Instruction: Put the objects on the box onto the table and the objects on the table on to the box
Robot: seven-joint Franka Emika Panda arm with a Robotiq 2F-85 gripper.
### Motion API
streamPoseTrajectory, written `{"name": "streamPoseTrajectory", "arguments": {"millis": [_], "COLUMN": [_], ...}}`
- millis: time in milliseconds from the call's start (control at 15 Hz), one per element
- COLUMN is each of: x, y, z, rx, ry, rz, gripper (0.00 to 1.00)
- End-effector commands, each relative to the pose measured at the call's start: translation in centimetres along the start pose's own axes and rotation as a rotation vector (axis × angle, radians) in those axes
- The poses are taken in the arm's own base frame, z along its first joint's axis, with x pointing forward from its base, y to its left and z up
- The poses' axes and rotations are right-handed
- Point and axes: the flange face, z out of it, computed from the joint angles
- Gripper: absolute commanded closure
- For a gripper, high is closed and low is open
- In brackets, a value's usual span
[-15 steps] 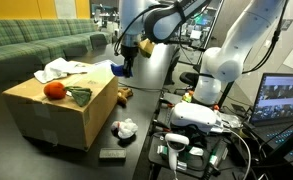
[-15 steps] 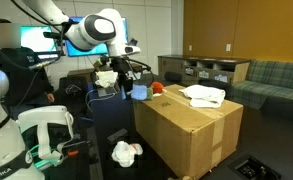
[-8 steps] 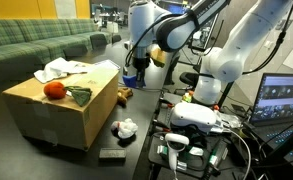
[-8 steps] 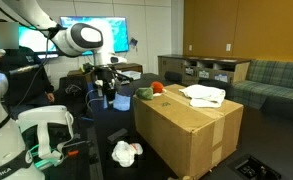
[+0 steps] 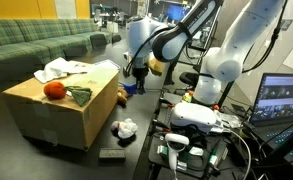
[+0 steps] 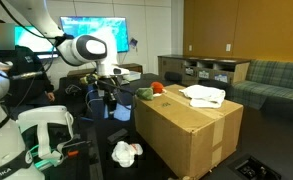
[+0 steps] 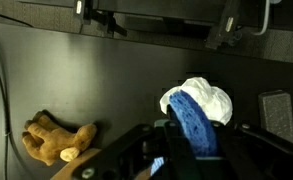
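Note:
My gripper (image 7: 193, 142) is shut on a blue sponge (image 7: 191, 118) and holds it well above the dark table, beside the cardboard box (image 5: 61, 112). It also shows in both exterior views (image 5: 138, 77) (image 6: 111, 98). On the box lie a red ball (image 5: 54, 90), a green cloth (image 5: 80, 96) and a white cloth (image 5: 64, 69). On the table, a white crumpled cloth (image 7: 208, 99) lies just beyond the sponge and a brown plush toy (image 7: 56, 138) lies to the left.
A flat dark object (image 5: 112, 153) lies on the table near the box's front corner. A grey pad (image 7: 276, 115) sits at the right of the wrist view. A sofa (image 5: 36, 45) stands behind the box, and equipment and a laptop (image 5: 281, 100) stand to the side.
My gripper has moved away from the box's top edge and down beside the box, carrying the blue sponge toward the table. The things on the box have not moved.

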Motion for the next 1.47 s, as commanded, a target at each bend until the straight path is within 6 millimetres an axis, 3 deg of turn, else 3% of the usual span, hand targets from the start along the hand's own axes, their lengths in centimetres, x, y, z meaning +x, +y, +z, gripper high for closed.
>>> {"name": "streamPoseTrajectory", "arguments": {"millis": [0,400,733,1067,1400], "x": [2.7,6.8,9.8,10.4,10.1], "y": [1.7,5.2,5.8,5.7,6.0], "z": [4.6,11.6,16.2,20.1,22.2], "rx": [0.026,0.048,0.092,0.104,0.111], "ry": [-0.012,-0.072,-0.11,-0.186,-0.219], "rz": [0.012,0.023,0.025,0.033,0.06], "gripper": [0.97,0.97,0.97,0.97,0.97]}}
